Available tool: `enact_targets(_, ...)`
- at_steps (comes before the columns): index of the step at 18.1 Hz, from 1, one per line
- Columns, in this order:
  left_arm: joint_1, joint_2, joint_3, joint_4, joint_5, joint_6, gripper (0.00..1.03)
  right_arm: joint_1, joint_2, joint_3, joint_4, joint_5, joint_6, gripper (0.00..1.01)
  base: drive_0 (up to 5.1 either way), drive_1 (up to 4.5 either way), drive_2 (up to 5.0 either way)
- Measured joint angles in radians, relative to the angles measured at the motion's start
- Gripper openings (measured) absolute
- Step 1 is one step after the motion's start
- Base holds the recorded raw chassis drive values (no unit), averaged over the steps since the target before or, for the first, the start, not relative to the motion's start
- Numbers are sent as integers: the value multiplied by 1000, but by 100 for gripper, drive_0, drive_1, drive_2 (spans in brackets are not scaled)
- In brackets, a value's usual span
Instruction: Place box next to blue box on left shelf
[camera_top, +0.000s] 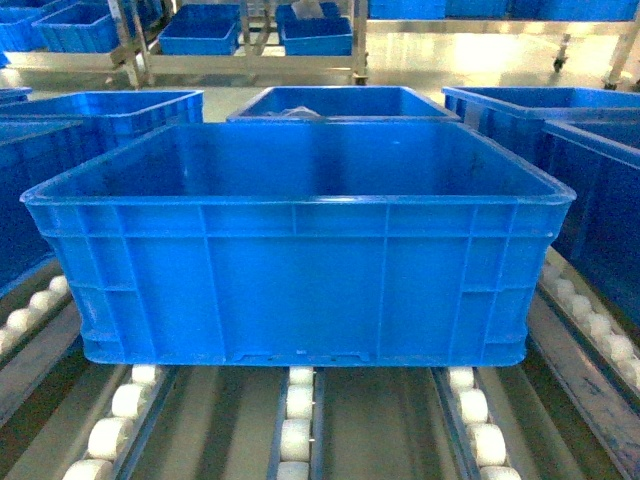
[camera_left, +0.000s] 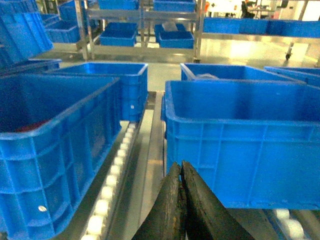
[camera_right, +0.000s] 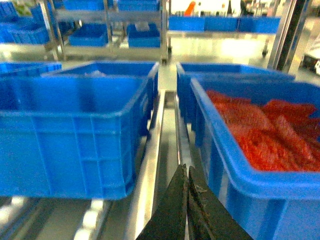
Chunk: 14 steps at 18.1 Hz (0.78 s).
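Big blue box sitting square on the left shelf, resting on the white roller rails so it can slide along its lane. Neighbouring blue crate just beside it on the left, rail gap between, so looks pretty much placed already. Another crate full of red stuff on the right. Left gripper pinched closed on nothing, parked low by the box's corner. Right gripper same deal, closed and empty in the gap. Probably done, just backing-off left.
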Motion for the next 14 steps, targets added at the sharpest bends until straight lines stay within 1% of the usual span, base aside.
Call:
enact_targets(2, 2, 0, -1, -17, 6, 1, 1, 0, 3, 2, 11, 1, 0, 2, 0, 0, 0)
enact_targets(4, 1, 0, -1, -7, 1, 1, 1, 0, 4, 2, 6, 1, 0, 2, 0, 0, 0)
enact_targets(5, 1, 0, -1, -5, 2, 1, 1, 0, 3, 0, -14, 2, 0, 2, 0, 0, 0)
enact_targets(6, 1, 0, -1, -6, 2, 1, 1, 0, 3, 0, 0, 1, 0, 2, 0, 0, 0)
enact_targets(7, 1, 0, -1, -6, 2, 1, 8, 0, 3, 0, -6, 1, -1, 12, 0, 0, 0)
enact_targets(8, 1, 0, -1, -5, 3, 1, 23, 0, 3, 0, -5, 1, -1, 25, 0, 0, 0)
enact_targets(12, 1, 0, -1, -5, 2, 1, 74, 0, 3, 0, -5, 1, -1, 77, 0, 0, 0)
enact_targets(13, 1, 0, -1, -5, 3, 1, 88, 0, 3, 0, -5, 1, -1, 91, 0, 0, 0)
enact_targets(14, 1, 0, -1, -5, 2, 2, 100, 0, 3, 0, -5, 1, 0, 100, 0, 0, 0)
